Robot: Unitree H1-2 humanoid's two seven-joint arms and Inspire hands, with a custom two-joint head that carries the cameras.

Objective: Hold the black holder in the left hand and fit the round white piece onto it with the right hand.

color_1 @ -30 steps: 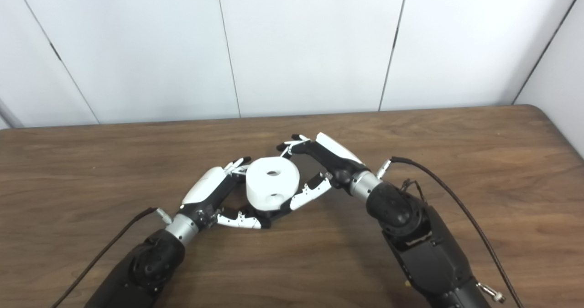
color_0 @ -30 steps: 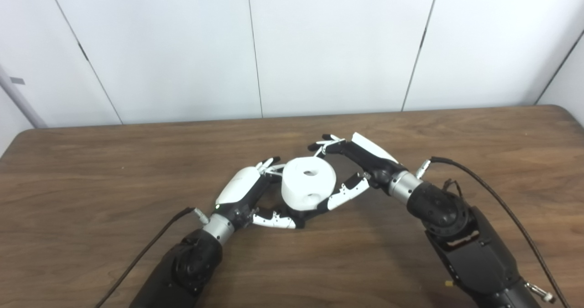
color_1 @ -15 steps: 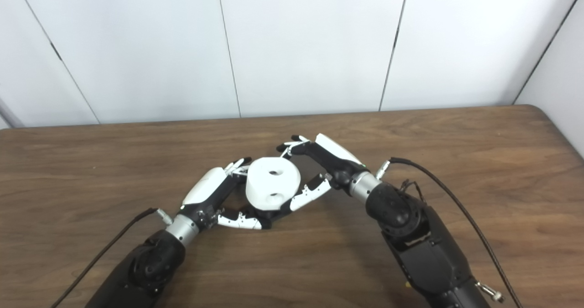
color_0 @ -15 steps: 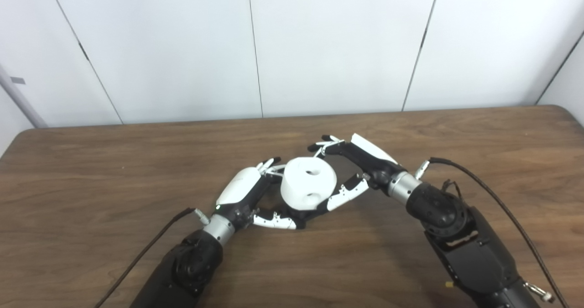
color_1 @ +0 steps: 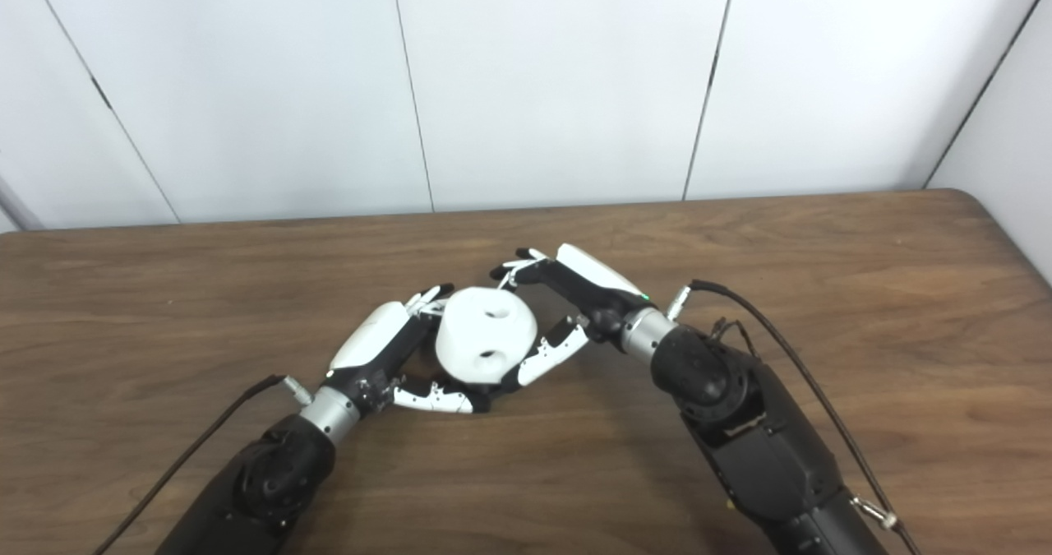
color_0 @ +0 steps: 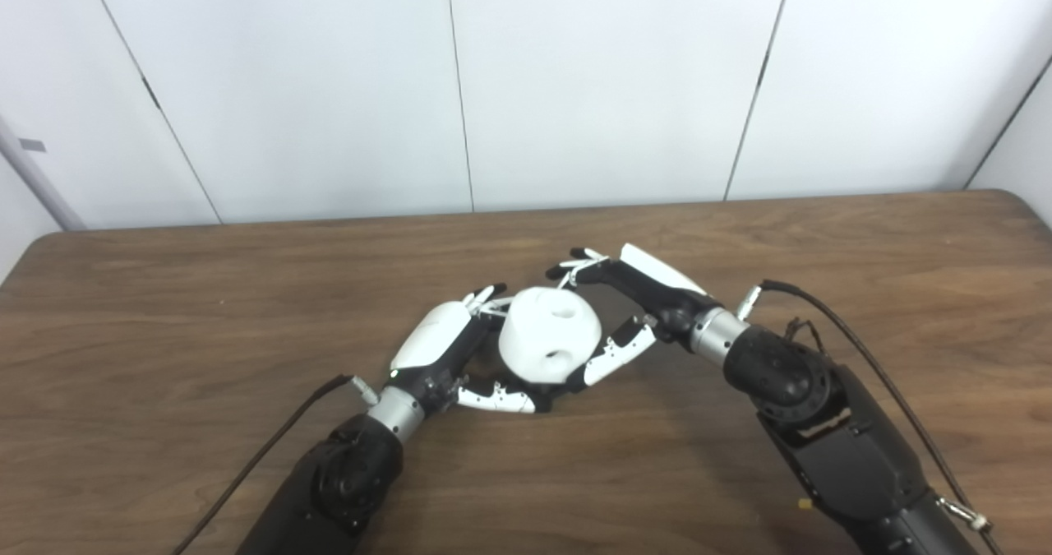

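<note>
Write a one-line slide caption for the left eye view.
Both hands meet mid-table: right hand grips the round white piece, left hand cupped beneath it.

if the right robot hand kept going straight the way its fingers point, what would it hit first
Most likely the left robot hand. The right robot hand points leftward, already gripping the round white piece, and the left hand sits just beyond it. Depth is uncertain; its upper fingers might pass behind.

Round white piece (color_0: 545, 335) — smooth matt plastic; table (color_0: 164, 308) — dark wood grain, satin; hand shells glossy white plastic.
</note>
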